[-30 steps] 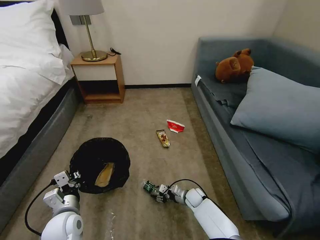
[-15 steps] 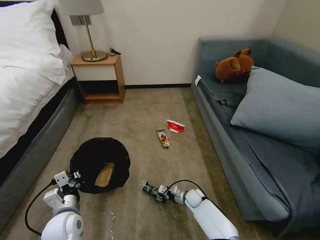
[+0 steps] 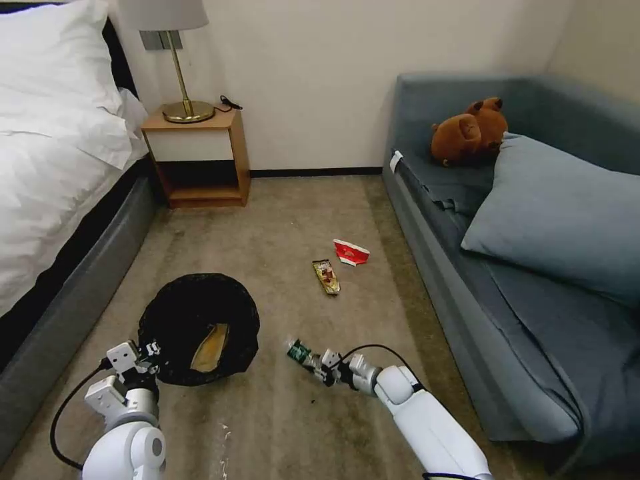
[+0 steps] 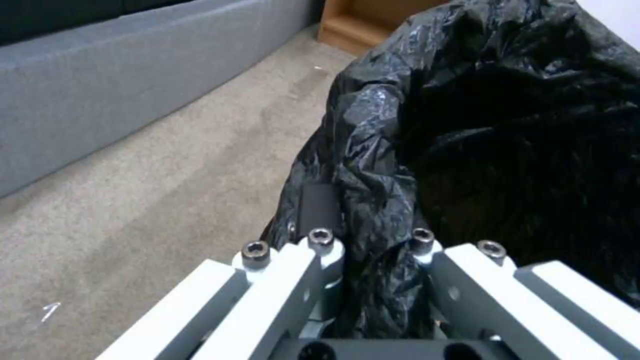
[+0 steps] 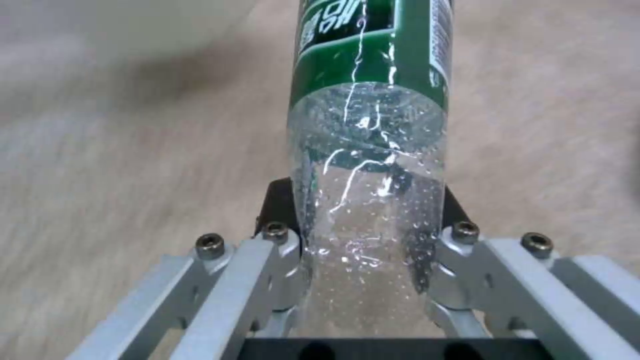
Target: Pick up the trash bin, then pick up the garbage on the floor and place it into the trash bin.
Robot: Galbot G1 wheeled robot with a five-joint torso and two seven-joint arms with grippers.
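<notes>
Right claw [image 5: 369,235] grips the bottle [image 5: 370,150] — left claw [image 4: 370,250] pinches bin [image 3: 198,327].

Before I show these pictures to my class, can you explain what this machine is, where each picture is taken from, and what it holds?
It is a wheeled robot with two arms ending in grippers. The wide bedroom picture comes from a camera on its head; the two close-ups come from cameras on its wrists.

The left gripper is shut on the bag-covered rim of the trash bin, which already has a tan paper bag inside. The right gripper is shut on a clear plastic bottle with a green label, low near the carpet.

On the carpet farther off lie a snack wrapper and a flattened red-and-white paper cup.
</notes>
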